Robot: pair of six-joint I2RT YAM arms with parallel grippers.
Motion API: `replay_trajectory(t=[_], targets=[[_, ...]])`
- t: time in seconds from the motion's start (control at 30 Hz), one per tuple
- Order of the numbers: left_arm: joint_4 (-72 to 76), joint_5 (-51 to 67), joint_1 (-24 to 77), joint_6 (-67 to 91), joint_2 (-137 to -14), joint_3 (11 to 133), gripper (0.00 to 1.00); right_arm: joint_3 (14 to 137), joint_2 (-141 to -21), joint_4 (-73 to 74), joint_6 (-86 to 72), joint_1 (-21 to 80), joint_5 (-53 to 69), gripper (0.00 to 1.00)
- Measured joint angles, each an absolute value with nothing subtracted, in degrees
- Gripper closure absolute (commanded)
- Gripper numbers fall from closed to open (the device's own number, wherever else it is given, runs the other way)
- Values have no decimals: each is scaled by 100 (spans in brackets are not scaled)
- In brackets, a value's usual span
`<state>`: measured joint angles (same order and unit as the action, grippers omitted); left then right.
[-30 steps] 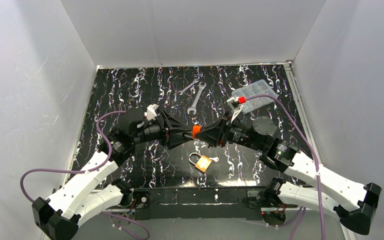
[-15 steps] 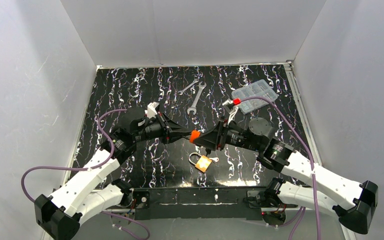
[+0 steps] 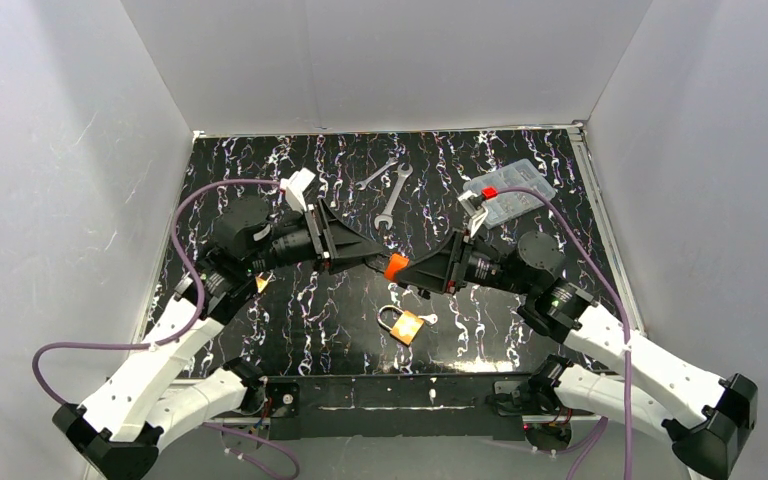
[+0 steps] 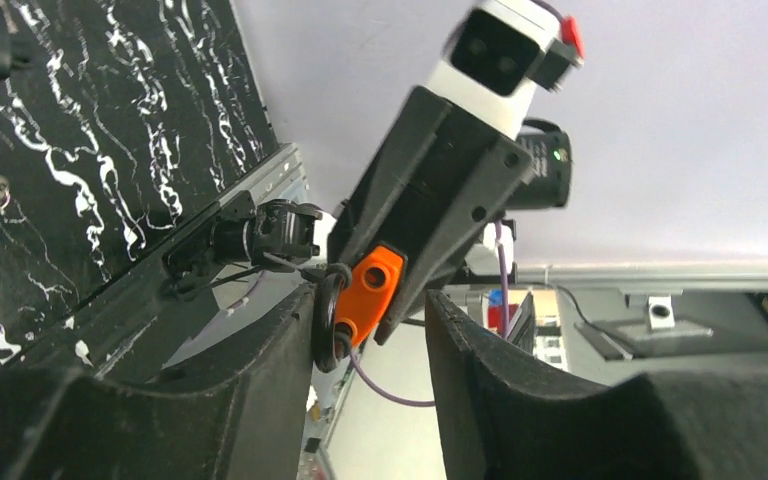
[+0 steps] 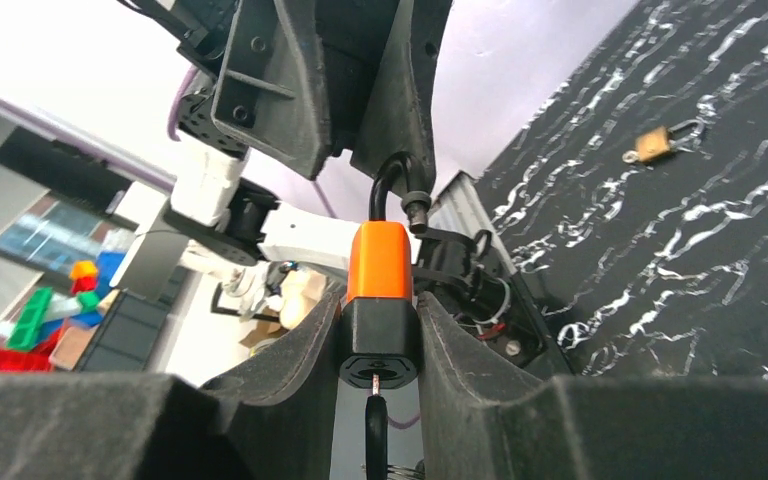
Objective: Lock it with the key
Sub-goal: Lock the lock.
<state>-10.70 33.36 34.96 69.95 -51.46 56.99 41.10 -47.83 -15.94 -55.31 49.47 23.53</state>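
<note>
An orange padlock (image 3: 396, 266) with a black base is held above the mat, my right gripper (image 5: 380, 320) shut on its base. The key (image 5: 375, 420) sticks out of the keyhole underneath. Its black shackle (image 5: 390, 180) stands up with one end free of the body. My left gripper (image 4: 370, 320) faces it from the left, open. The shackle (image 4: 328, 315) rests against the left finger (image 4: 260, 380), and the other finger stands apart from the padlock (image 4: 368, 290).
A brass padlock (image 3: 405, 325) with a small key lies on the black marbled mat near the front edge. Two wrenches (image 3: 392, 195) lie toward the back, next to a clear plastic parts box (image 3: 508, 190) at the back right. White walls enclose the mat.
The left arm has lifted and swung its wrist back to the left. Its jaws narrowed half a second ago and now stand apart again. The right gripper keeps hold of the orange padlock.
</note>
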Motion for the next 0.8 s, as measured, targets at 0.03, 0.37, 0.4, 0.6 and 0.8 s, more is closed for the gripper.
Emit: replay_trajectory(t=[0.03,0.37,0.4,0.6,0.8], targets=[[-1081,3393,3498,6877,-5116,5778,57,4101,-4799,-1721,-5588,4897,2480,99],[-1514,3876,3498,6195,-5111,6272,69,4060,-5081,-2700,-5931,4689,3461,99],[-1559,3896,3498,6154,-5111,6292,71,4060,-5096,-2720,-5937,4687,3516,99],[-1855,3968,3498,5933,-5111,6451,82,4071,-5100,-2770,-5937,4659,3793,99],[-1959,4053,3500,5808,-5111,6593,82,4071,-5046,-2762,-5937,4584,3933,99]])
